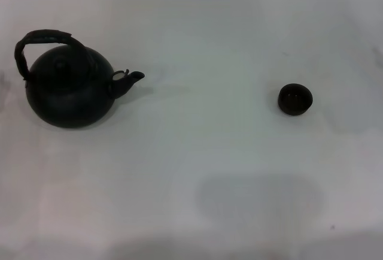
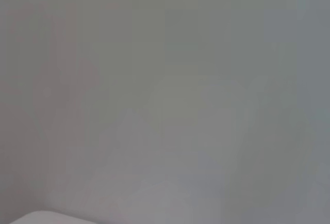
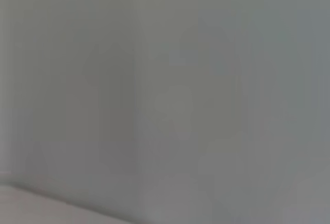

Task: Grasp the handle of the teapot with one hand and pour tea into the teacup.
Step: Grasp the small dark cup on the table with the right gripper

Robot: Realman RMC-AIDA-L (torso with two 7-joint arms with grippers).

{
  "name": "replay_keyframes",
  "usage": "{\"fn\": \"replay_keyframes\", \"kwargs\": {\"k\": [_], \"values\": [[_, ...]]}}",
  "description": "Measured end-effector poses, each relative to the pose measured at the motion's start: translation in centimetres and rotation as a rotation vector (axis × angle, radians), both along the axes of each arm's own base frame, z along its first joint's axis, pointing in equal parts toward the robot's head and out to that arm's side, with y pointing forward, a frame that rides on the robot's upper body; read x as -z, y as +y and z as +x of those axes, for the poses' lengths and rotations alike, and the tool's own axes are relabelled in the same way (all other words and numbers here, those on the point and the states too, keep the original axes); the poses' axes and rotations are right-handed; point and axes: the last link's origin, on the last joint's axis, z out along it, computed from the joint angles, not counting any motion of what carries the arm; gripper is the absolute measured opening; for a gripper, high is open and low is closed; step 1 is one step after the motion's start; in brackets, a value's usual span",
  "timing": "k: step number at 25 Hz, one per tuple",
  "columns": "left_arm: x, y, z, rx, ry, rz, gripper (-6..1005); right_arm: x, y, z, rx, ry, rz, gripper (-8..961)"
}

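Presently, teapot upright on white table, at 9 o'clock of head view — matte black, knobbed lid seated, short spout pointing toward 3 o'clock. Handle arched over top, rough brownish wrap, nothing gripping it. Teacup at 3 o'clock, well apart from teapot, upright, in line with spout. Neither gripper visible in any view — finger state cannot be told. Both wrist views show only plain grey surface.
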Motion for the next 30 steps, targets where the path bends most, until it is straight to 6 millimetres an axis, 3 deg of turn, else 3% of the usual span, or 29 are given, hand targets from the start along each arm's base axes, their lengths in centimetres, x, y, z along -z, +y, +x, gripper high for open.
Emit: {"fn": "replay_keyframes", "kwargs": {"k": [7,13,23,30], "values": [[0.0,0.1,0.2,0.014,0.005,-0.005,877,-0.3,0.9,-3.3,-0.129,-0.062,-0.23,841],[0.1,0.2,0.2,0.015,0.005,-0.008,877,1.4,1.4,-5.6,-0.196,-0.101,-0.447,840],[0.3,0.2,0.3,0.015,0.0,-0.016,877,5.6,1.6,-7.2,-0.227,-0.157,-0.614,840],[0.4,0.3,0.4,0.017,-0.002,-0.017,876,7.3,1.7,-7.5,-0.225,-0.2,-0.673,840]]}}
